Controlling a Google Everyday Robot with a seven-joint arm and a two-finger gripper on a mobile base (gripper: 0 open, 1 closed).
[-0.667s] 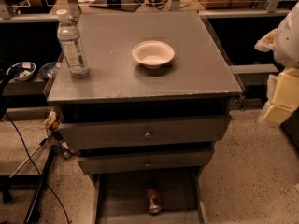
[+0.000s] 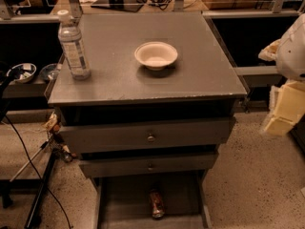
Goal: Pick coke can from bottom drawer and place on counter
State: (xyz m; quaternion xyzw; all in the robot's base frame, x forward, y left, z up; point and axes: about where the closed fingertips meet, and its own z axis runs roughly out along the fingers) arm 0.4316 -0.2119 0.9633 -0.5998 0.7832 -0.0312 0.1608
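Observation:
The coke can [image 2: 157,203] lies on its side in the open bottom drawer [image 2: 119,204], near the drawer's middle front. The counter [image 2: 119,75] is the grey cabinet top. It carries a clear water bottle [image 2: 74,46] at its left edge and a white bowl [image 2: 156,55] near its middle. My gripper [image 2: 286,109] hangs at the far right of the camera view, beside the cabinet well above counter height, well away from the can and holding nothing that I can see. The white arm [image 2: 291,51] is above it.
Two knobbed drawers [image 2: 150,138] sit above the bottom drawer, the upper one pulled out slightly. Cables and a stand leg [image 2: 40,194] lie on the floor at the left. Bowls [image 2: 21,72] sit on a low shelf at the left. A railing runs behind the cabinet.
My gripper has sunk slightly at the right edge. The can, bottle and bowl have not moved.

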